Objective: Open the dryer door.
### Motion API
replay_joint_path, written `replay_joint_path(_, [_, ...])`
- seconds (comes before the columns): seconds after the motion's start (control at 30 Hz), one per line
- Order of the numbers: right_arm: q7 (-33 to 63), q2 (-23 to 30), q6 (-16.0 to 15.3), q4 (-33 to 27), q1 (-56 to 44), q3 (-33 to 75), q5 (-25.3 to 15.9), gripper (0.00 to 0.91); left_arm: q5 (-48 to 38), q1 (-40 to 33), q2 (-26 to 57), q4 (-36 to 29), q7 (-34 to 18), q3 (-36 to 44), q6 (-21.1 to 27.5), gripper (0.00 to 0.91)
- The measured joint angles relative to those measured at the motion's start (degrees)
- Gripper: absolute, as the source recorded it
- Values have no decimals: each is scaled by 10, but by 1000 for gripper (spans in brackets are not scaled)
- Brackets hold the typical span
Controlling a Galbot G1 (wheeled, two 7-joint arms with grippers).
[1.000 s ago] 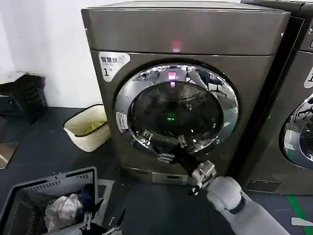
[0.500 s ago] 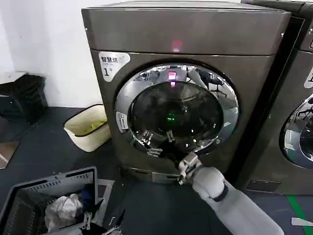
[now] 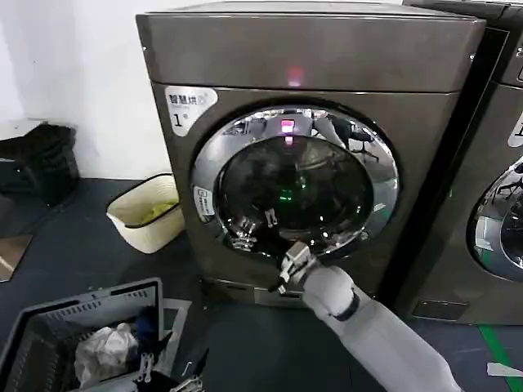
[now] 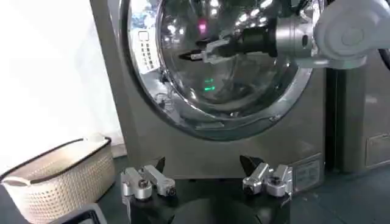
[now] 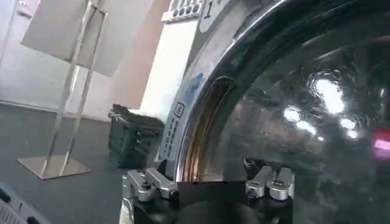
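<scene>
Nearest the robot in the head view, on the dark floor [image 3: 73,245], a grey laundry basket [image 3: 49,322] holding crumpled clothes sits at the lower left, and the right arm reaches up from the lower right so that the right gripper [image 3: 288,269] sits against the lower rim of the dryer door [image 3: 294,184]. Whether its fingers are clenched or released cannot be told from the head view; the right wrist view shows its fingers [image 5: 149,182] spread apart with nothing between them, just beside the chrome ring where it meets the grey front panel, a narrow recess showing at the door's edge. The left wrist view adds the left gripper [image 4: 206,182], low near the floor and well apart from the machine, its fingers released, looking up at the right gripper [image 4: 210,49] held in front of the tinted glass. The dryer door is shut, flat against the front of the grey-bronze dryer [image 3: 310,57], facing the robot squarely; being round, it has no long axis. A white "1" sticker [image 3: 189,106] sits at the upper left of the front. Beside the dryer's left side stands a cream tub [image 3: 147,214], with a white wall [image 3: 73,73] behind. A second machine [image 3: 498,188] stands at the right.
</scene>
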Motion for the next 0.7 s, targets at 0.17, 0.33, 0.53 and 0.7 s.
replay_joint_path(0.17, [2, 11, -2, -13, 12, -10, 0, 907, -1, -2, 0, 1, 0, 0, 1, 907])
replay_joint_path(0.33, [3, 21, -3, -24, 23, -19, 0, 907, -1, -2, 1, 1, 0, 0, 1, 907])
replay_joint_path(0.53, [3, 30, -2, -36, 33, -27, 0, 907, 0, -2, 0, 3, 0, 1, 1, 907])
replay_joint_path(0.7, [2, 41, -2, -50, 42, -36, -2, 907, 1, 1, -1, 2, 0, 1, 0, 907])
